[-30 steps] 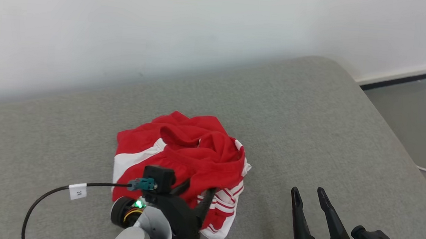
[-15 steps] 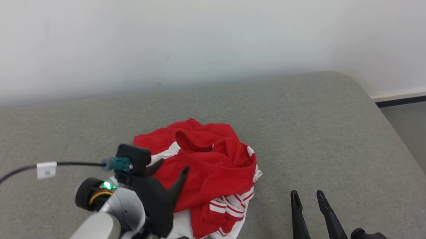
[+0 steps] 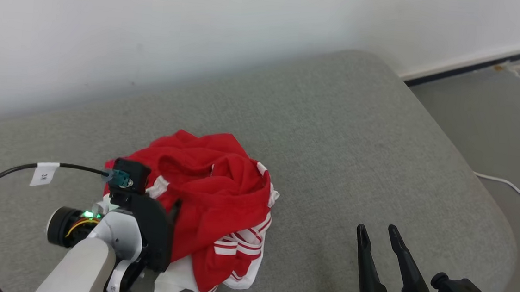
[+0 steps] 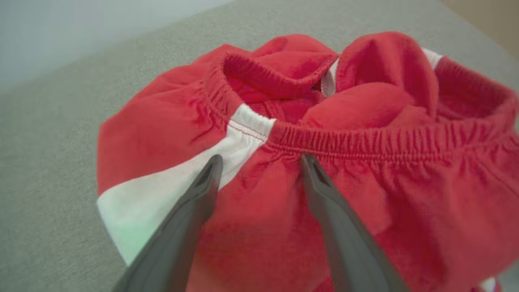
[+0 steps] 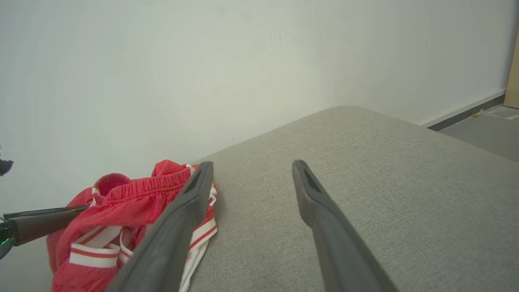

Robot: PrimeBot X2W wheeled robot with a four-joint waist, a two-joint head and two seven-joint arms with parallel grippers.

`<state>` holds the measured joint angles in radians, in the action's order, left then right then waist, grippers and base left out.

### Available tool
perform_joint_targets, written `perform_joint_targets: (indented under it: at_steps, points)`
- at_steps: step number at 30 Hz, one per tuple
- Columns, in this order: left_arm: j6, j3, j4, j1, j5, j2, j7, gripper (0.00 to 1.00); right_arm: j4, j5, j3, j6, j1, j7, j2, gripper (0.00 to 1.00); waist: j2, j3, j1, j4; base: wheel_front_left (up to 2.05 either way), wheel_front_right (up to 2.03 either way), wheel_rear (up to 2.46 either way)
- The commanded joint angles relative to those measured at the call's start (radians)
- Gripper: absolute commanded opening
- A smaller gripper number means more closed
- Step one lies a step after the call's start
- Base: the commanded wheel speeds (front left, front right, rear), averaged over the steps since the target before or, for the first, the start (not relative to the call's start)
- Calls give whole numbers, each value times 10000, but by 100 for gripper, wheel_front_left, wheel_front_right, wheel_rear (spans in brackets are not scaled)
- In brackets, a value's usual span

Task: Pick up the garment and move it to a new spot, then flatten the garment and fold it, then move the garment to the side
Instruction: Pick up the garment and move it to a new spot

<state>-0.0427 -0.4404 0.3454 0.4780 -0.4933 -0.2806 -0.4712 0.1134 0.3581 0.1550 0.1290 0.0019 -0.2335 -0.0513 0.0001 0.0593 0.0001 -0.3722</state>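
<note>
Both sets of jaws stand wide open, empty: left gripper over crumpled red shorts on grey cushion; right gripper well apart.

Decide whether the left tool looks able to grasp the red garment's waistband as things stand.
Probably yes: the left tool is open over the garment, tips just short of its waistband, nothing between.

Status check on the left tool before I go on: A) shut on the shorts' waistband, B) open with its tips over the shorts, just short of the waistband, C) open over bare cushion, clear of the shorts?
B: the left tool stands open over the red shorts, tips just short of the elastic waistband, with no cloth pinched between them.
</note>
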Motion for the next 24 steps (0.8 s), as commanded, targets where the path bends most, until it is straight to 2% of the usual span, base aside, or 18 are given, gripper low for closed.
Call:
perform_joint_targets:
  at_steps: [1,3,4,5,6,17,24]
  points:
    - [50,-70,173,10,-122,-102,-411,100,26,33,13,34,-83,-70,15,100,-1,442,-1,-400,0,0,0]
    - [57,-90,208,31,-232,-135,-675,98,47,65,11,34,-112,-123,14,100,-1,494,-1,-400,0,0,0]
    - [67,-83,198,65,-256,-134,-683,66,61,92,21,34,-138,-137,15,100,-1,518,-1,-390,0,0,0]
    - [69,-76,192,96,-254,-130,-651,30,77,111,45,34,-165,-148,17,100,-1,541,-1,-370,0,0,0]
    - [66,-76,165,133,-239,-110,-569,0,90,110,61,34,-180,-155,18,100,-1,561,-1,-333,0,0,0]
    - [160,145,-444,653,-65,202,1230,0,222,32,75,34,-129,-236,14,100,-1,326,-1,347,0,0,0]
    - [273,279,-1047,882,-256,316,1706,0,158,-95,-19,34,107,-155,12,100,-1,-32,-1,1396,0,0,0]
